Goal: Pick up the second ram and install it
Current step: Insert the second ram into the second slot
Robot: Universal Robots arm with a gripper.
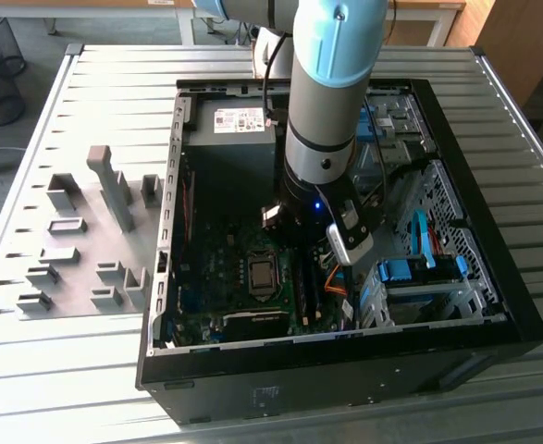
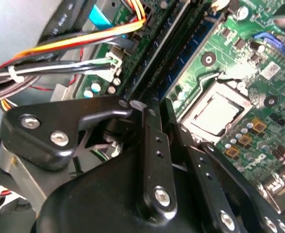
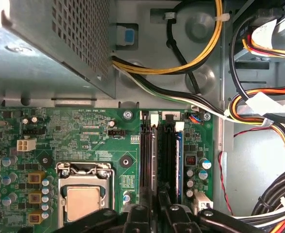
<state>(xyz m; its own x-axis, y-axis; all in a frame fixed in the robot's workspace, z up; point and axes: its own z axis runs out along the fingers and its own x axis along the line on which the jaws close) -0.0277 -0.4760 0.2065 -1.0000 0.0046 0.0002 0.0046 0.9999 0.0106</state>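
My gripper (image 3: 155,213) is down inside the open computer case (image 1: 493,305), over the middle of the memory slots on the green motherboard (image 3: 84,141). Its black fingers (image 2: 152,131) stand close together on either side of a thin stick, seen edge-on. This is the second ram (image 3: 154,160), standing upright in line with a slot. Another stick with a blue edge (image 3: 179,160) sits two slots over. In the exterior view the arm's wrist covers most of the gripper (image 1: 299,264).
The processor socket (image 3: 84,199) lies beside the slots. The power supply (image 1: 234,120) and bundled cables (image 3: 259,111) crowd the far end. Blue drive-bay clips (image 1: 410,273) stand toward the exterior view's right. A grey fixture plate (image 1: 77,240) lies outside the case.
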